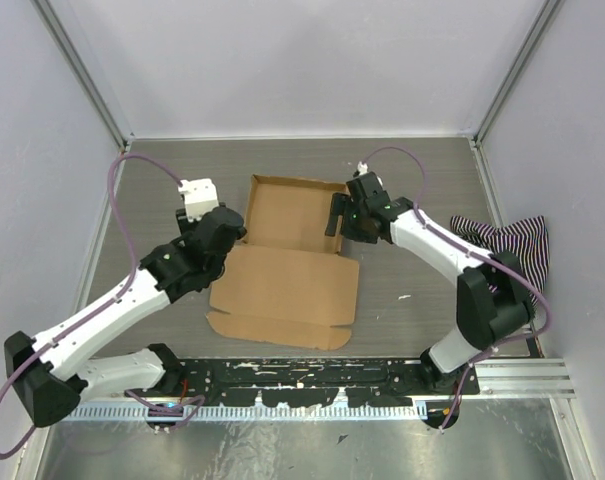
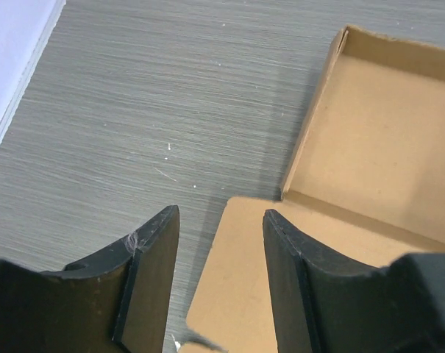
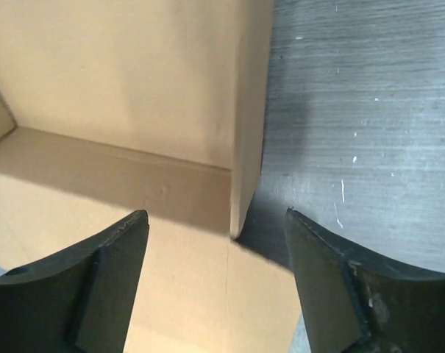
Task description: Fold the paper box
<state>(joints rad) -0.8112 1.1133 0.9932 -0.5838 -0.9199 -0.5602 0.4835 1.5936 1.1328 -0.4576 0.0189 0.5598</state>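
Observation:
The paper box point(image 1: 287, 260) is plain brown cardboard in the middle of the table. Its far half is a tray with raised walls, and its lid lies flat toward me. My left gripper point(image 1: 234, 235) hovers at the box's left side. In the left wrist view it point(image 2: 221, 213) is open, with the lid's rounded left corner point(image 2: 237, 279) below the gap and nothing held. My right gripper point(image 1: 334, 215) is at the tray's right wall. In the right wrist view it point(image 3: 215, 215) is open, and the upright end of that wall point(image 3: 246, 147) stands just ahead of the gap, untouched.
A black-and-white striped cloth point(image 1: 507, 245) lies at the right edge of the table. A black rail point(image 1: 312, 385) runs along the near edge between the arm bases. Grey walls close in the left, far and right sides.

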